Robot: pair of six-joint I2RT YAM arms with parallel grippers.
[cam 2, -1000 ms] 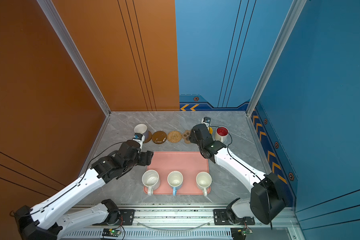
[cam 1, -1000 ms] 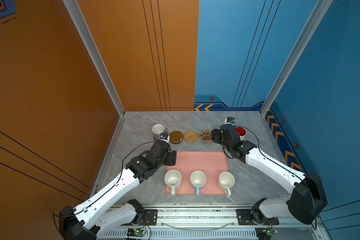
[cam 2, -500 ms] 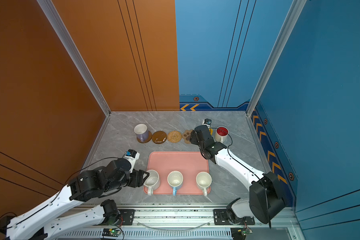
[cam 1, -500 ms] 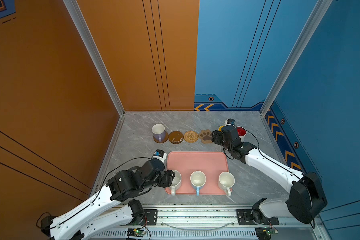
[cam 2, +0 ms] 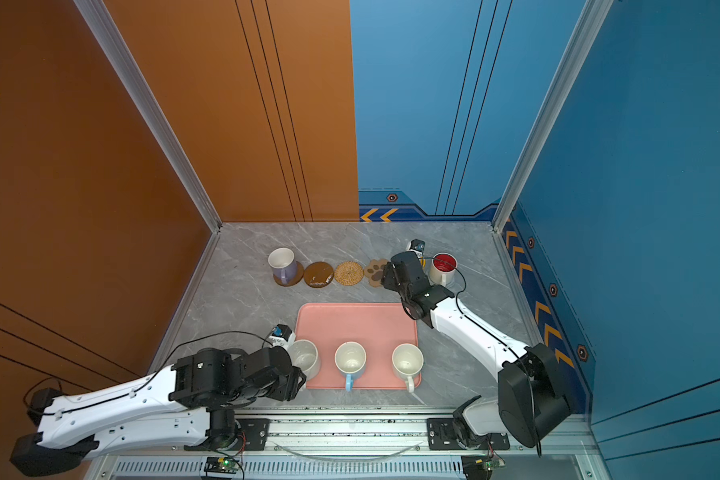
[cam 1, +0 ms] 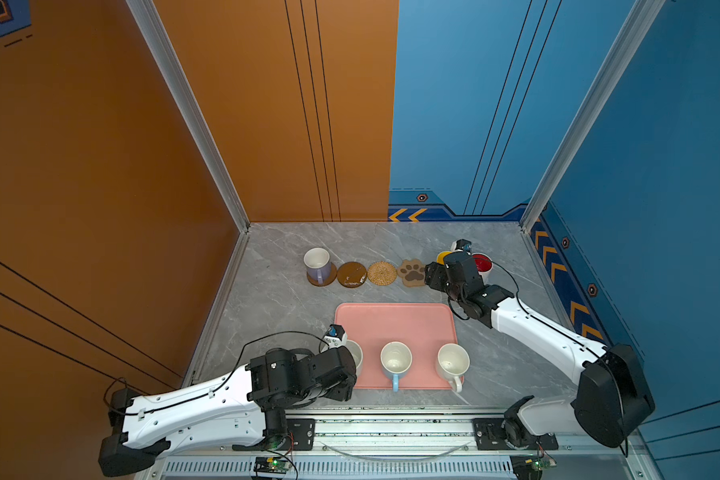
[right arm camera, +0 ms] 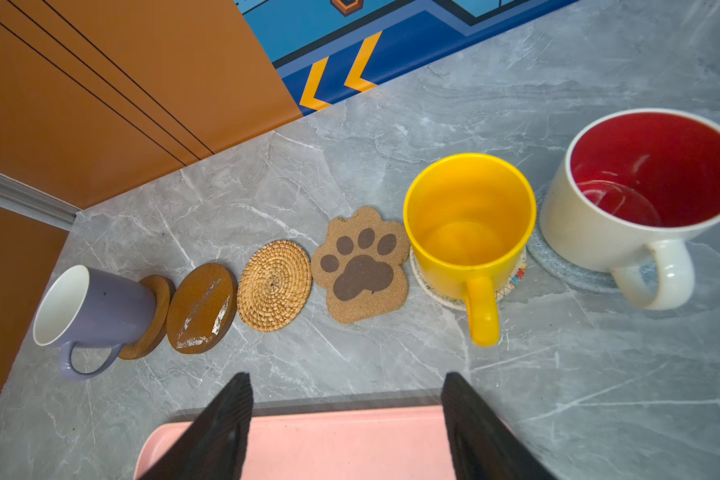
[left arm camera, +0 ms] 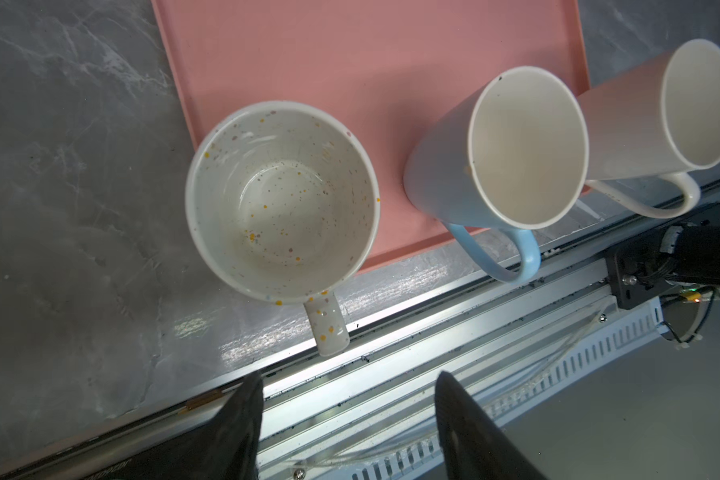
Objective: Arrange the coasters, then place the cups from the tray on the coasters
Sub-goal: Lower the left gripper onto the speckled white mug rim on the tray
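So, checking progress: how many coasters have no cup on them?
3: the bare brown disc, the rattan round and the paw-shaped coaster, side by side mid-row. None looks hidden.

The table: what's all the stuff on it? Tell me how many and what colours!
tray: 1, pink, near side of the grey table
mugs on tray: 3, speckled white mug, light blue mug, plain white mug, in a row along its near edge
mugs on coasters: 3, lilac mug, yellow mug, red-inside white mug, in the far row
bare coasters: 3, brown disc, tan rattan round, tan paw, between the lilac and yellow mugs
covered coasters: 3, second brown disc under lilac, white woven under yellow, pale-blue woven under red-inside
left gripper: 1, black, open, empty, near the speckled mug's handle
right gripper: 1, black, open, empty, above the tray's far edge
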